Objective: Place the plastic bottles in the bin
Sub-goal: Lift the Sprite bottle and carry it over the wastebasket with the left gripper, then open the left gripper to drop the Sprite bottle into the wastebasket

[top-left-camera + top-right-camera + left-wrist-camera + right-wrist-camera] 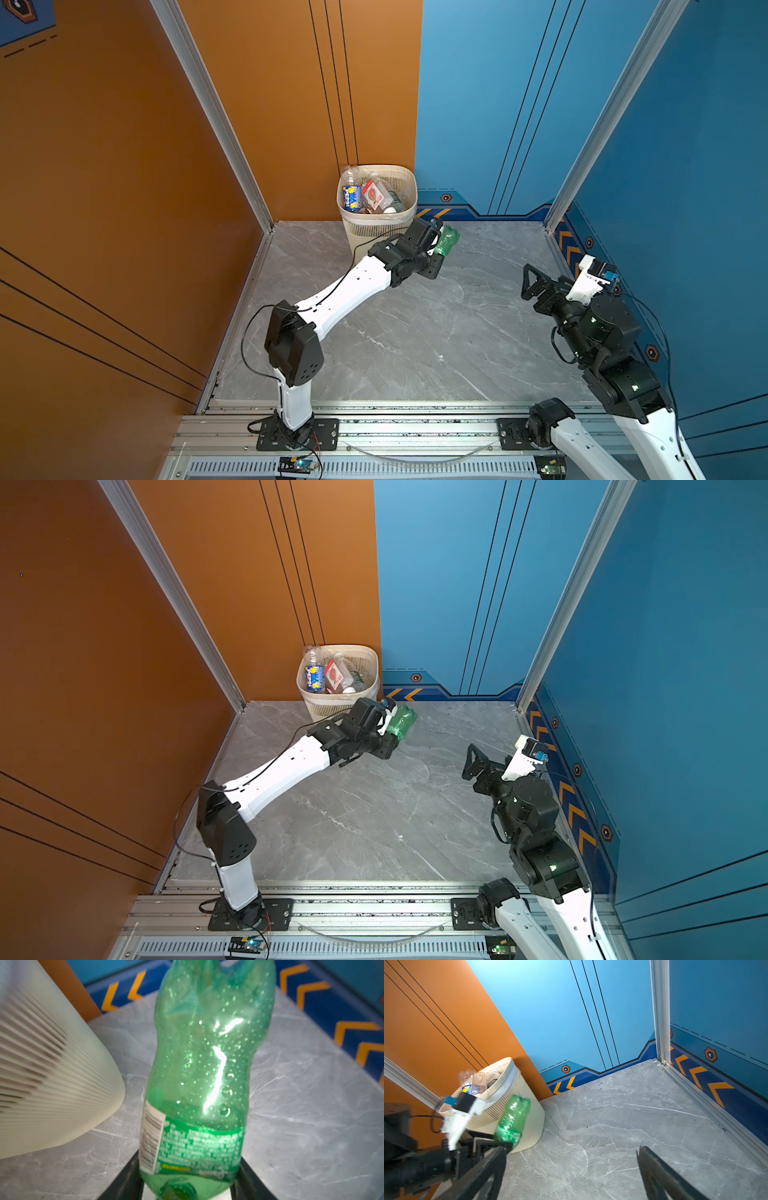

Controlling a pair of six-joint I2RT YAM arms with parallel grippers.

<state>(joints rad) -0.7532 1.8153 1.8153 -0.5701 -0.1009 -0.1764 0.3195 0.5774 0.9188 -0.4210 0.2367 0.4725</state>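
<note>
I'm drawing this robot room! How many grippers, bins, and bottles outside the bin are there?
Grippers: 2, the left gripper and the right gripper
Bins: 1, the bin
Bottles outside the bin: 1, the green bottle, held by the left gripper
Total: 4

Top views, both: high, looking down and inward, bin (pixel 363 228) upper centre; left wrist: tight on green bottle (pixel 207 1064); right wrist: low, sharing bin and bottle.
</note>
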